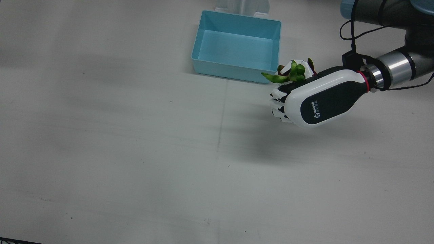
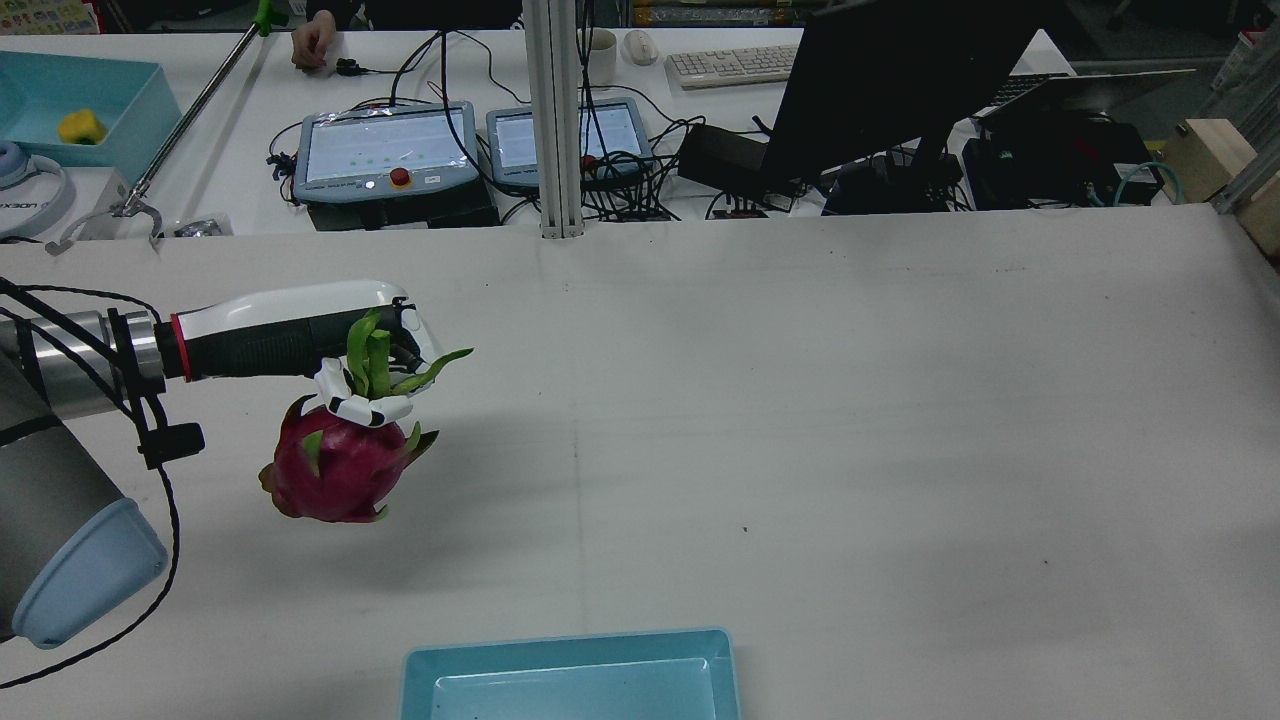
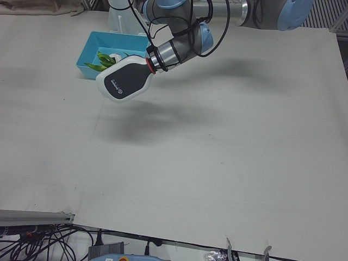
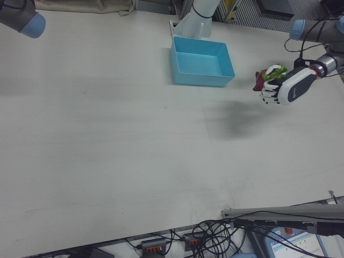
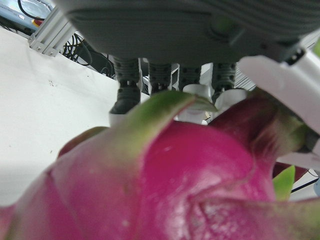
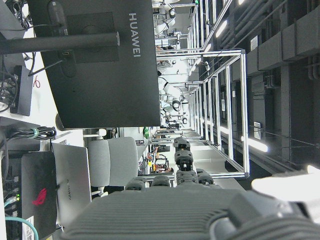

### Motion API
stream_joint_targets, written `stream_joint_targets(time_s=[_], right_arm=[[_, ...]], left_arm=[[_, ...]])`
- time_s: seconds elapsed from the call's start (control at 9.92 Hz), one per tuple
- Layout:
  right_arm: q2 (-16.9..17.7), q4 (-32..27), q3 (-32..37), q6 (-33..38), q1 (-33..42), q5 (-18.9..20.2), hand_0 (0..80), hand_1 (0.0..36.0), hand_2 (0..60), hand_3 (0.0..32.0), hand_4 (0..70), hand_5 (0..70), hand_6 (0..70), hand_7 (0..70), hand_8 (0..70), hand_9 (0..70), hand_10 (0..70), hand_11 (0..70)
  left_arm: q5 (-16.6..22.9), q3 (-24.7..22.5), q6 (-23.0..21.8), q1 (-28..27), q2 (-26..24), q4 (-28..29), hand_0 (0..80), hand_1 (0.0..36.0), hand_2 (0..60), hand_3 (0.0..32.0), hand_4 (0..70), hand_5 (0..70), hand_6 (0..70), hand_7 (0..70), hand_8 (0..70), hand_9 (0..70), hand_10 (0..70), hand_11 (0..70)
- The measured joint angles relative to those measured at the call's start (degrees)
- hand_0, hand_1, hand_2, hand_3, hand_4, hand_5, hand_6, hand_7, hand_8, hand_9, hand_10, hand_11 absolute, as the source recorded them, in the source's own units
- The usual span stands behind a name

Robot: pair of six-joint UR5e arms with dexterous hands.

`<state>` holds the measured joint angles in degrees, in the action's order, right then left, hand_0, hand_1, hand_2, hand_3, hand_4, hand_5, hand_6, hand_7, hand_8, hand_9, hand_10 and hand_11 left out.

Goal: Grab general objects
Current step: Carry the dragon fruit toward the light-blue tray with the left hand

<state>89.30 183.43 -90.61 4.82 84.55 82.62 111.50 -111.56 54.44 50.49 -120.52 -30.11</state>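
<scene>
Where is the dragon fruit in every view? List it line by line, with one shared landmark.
Front view: dragon fruit, leaves only, above the left hand.
Rear view: left, hanging under the hand.
Left-front view: leaves, top left.
Right-front view: right.
Left hand view: fills the frame.
Right hand view: absent.
Landmark: blue bin.

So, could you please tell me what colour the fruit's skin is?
Deep magenta with green scales, the dragon fruit shows best in the rear view.
</scene>
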Motion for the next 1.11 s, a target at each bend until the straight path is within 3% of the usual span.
stream_joint_targets(time_s=[0.4,1.11], right_arm=[[0.0,0.0,0.0,0.0,0.0,0.0,0.0,0.0,0.0,0.0,0.0,0.0,0.0,0.0,0.0,0.0,0.0,0.0],[0.0,0.0,0.0,0.0,0.0,0.0,0.0,0.0,0.0,0.0,0.0,0.0,0.0,0.0,0.0,0.0,0.0,0.0]], left_arm=[[2.8,-4.0,3.6,-0.7,0.1,-6.8,56.3,31.9,60.0,0.0,70.0,66.3,70.0,70.0,50.2,58.3,49.8,70.0],[6.7,-8.4,5.0,-2.2,1.1,-11.3,58.4,33.2,60.0,0.0,70.0,67.3,70.0,70.0,49.9,58.1,50.2,70.0]])
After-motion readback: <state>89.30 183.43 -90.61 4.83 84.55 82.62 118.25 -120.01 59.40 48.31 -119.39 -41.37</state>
